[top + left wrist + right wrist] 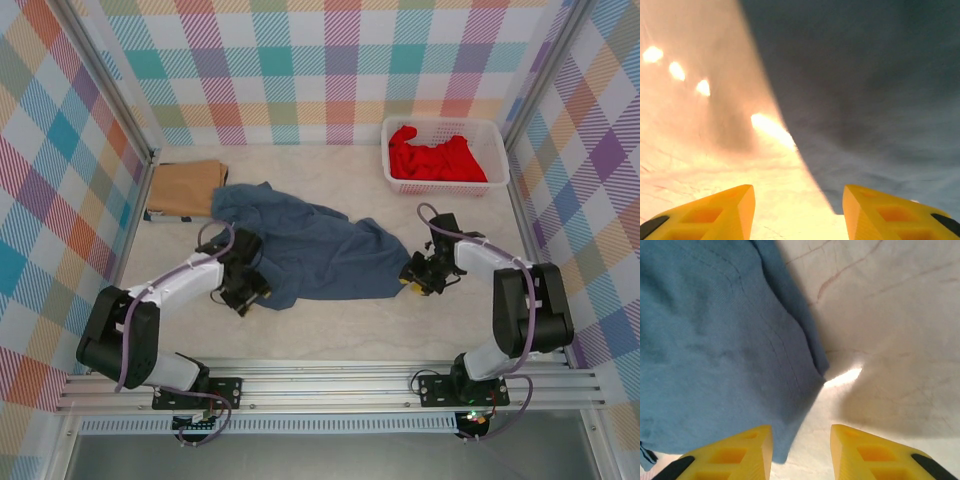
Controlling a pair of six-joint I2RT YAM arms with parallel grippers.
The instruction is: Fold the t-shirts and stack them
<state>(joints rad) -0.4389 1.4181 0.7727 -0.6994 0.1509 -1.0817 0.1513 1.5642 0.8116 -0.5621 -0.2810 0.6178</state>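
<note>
A slate blue t-shirt [310, 250] lies crumpled and half spread across the middle of the cream, faintly veined tabletop [330, 330], its soft knit bunched into ridges toward the far left and flattening toward the near right. A tan-brown t-shirt [185, 188] sits folded into a neat rectangle at the far left, touching the blue one's upper corner. A bright red t-shirt [435, 158] is heaped loosely inside a white slotted plastic basket [495, 130] at the far right corner, well apart from the other two. The left end effector [245, 290] hangs low over the blue shirt's near left edge; from its wrist camera the wedge-shaped yellow fingers [715, 215] stand moderately apart with nothing between them, bare glossy tabletop in the gap and the shirt's curved edge running just beside one finger. The right end effector [415, 275] is at the shirt's right end; its yellow fingers [875, 455] are parted more narrowly, gripping nothing, with a stitched hem and fine-ribbed cloth lying under one finger and pale tabletop under the other.
</note>
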